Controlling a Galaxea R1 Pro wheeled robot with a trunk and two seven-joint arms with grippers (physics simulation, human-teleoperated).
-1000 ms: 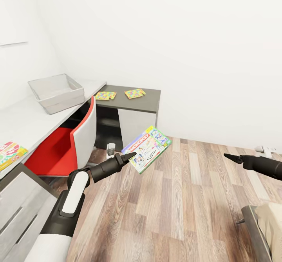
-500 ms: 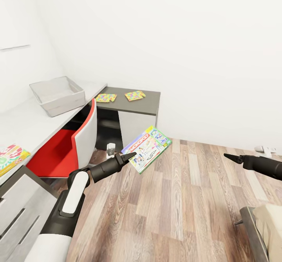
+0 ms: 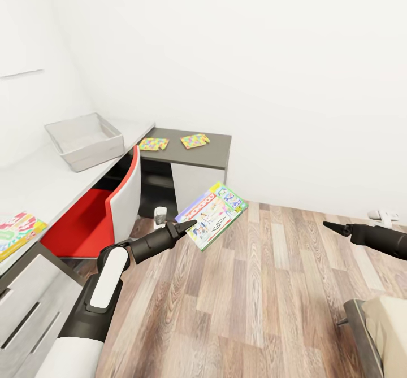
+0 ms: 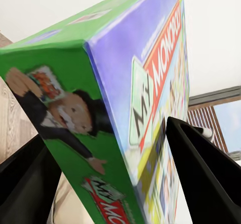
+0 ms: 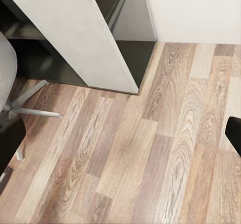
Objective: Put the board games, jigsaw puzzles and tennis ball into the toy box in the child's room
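Head view showed the left gripper [image 3: 191,224] clamped on a flat green Monopoly board game box [image 3: 212,214], held above the wooden floor, well apart from the grey open-topped toy box [image 3: 85,139] on the white surface [image 3: 39,183]. Two colourful jigsaw puzzles [image 3: 195,139] lay on the dark grey surface [image 3: 217,147] nearby. The right gripper [image 3: 333,228] appeared open and empty. The carrying step seemed underway; next would come approaching the toy box and lifting the game over its rim.

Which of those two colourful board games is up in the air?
The Monopoly box, clamped in the left gripper over the floor. The other game lies on the desk.
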